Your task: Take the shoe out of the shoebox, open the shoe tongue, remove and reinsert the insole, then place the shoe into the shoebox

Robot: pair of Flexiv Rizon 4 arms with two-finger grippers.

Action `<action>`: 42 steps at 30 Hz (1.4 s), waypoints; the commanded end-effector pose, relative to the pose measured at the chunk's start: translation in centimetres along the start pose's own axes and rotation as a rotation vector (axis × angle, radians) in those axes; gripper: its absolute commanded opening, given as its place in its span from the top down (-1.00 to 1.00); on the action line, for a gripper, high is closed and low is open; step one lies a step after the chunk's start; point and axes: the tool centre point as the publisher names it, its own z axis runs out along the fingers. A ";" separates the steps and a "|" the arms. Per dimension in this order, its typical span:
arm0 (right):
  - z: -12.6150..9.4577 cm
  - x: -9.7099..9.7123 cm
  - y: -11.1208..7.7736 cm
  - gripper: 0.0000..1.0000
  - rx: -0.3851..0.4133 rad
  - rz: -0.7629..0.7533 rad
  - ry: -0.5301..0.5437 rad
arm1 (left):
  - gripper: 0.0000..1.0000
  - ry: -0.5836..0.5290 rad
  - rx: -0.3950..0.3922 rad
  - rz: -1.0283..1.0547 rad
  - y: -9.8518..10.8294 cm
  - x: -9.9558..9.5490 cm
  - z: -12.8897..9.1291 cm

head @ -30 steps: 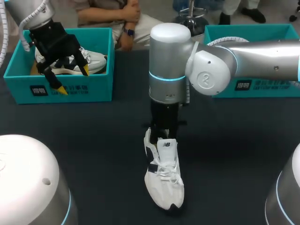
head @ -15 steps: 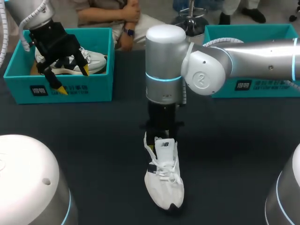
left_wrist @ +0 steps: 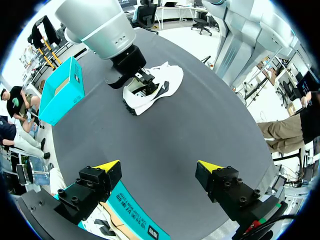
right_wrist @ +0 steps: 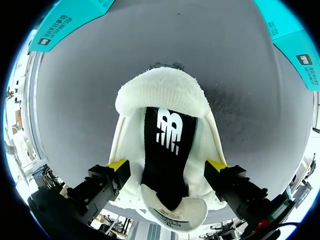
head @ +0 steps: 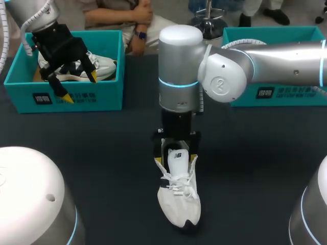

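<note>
Sneaker: a white sneaker (head: 179, 201) is seen upright on its sole near the middle of the dark table (head: 102, 153), toe toward the robot, well apart from both teal boxes.
Right gripper: the right gripper (head: 175, 159) is lowered over the heel end, its fingers spread wide inside the collar (right_wrist: 162, 92). Nothing is clamped, and firm contact with the sides cannot be confirmed.
Left gripper: the left gripper (head: 79, 87) is held spread and empty above the left shoebox (head: 102, 92), in which a second shoe (head: 102, 66) lies.
Right shoebox: the right shoebox (head: 286, 94) is largely hidden behind the right arm, so its contents cannot be told.
Inside the shoe: the black insole (right_wrist: 165, 150) is exposed under the wrist, with the tongue (right_wrist: 175, 212) raised ahead of it.
Step judged: the opening appears prepared and the insole is not yet taken.
Risk, wrong grasp: with the fingers inside the collar, the sneaker's lining could be squeezed in place of the insole.
Risk, lifting: the sneaker is not pinned by anything, so it could be dragged up or tipped when the insole is pulled.
Risk, snagging: a fingertip could be caught in the laces or the tongue knocked shut.
</note>
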 end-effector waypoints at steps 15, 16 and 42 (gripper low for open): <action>-2.6 0.1 -0.9 -1.00 -0.059 0.013 -0.053 | -1.00 0.003 -0.002 0.000 0.0 -0.1 0.0; -2.9 0.1 -1.1 -1.00 -0.065 0.017 -0.057 | -1.00 0.003 -0.002 0.000 0.0 -0.1 0.0; -13.8 -2.3 -5.8 -1.00 -0.279 0.119 -0.165 | -1.00 0.003 -0.002 0.000 0.0 -0.1 0.0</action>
